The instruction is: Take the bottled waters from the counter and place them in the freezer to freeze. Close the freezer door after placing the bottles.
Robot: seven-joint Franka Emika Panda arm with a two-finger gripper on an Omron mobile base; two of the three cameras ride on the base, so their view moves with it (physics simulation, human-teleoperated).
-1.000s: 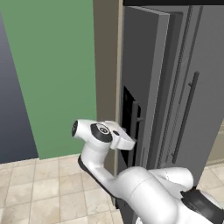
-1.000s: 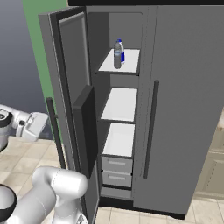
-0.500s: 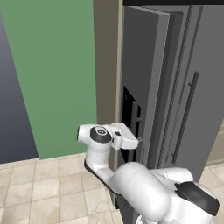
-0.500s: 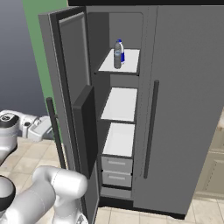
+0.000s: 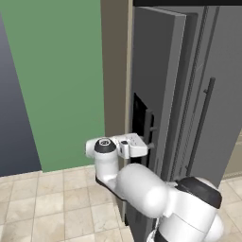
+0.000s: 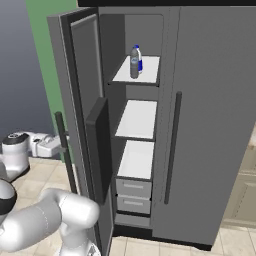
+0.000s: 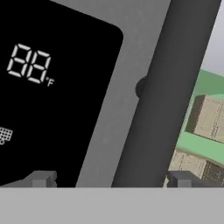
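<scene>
While our gripper (image 7: 109,180) stands wide open and holds nothing, its two fingertips (image 7: 40,179) sit on either side of the dark bar handle (image 7: 164,94), right up against the outer face of the freezer door (image 6: 85,125). Just beside the handle we see the black panel (image 7: 52,92) with its white digits. Beyond the door, which hangs open, the freezer (image 6: 137,150) shows white shelves and grey drawers (image 6: 133,195). Farthest in, both bottles (image 6: 135,62) stand upright together at the front left corner of the top shelf (image 6: 147,72).
</scene>
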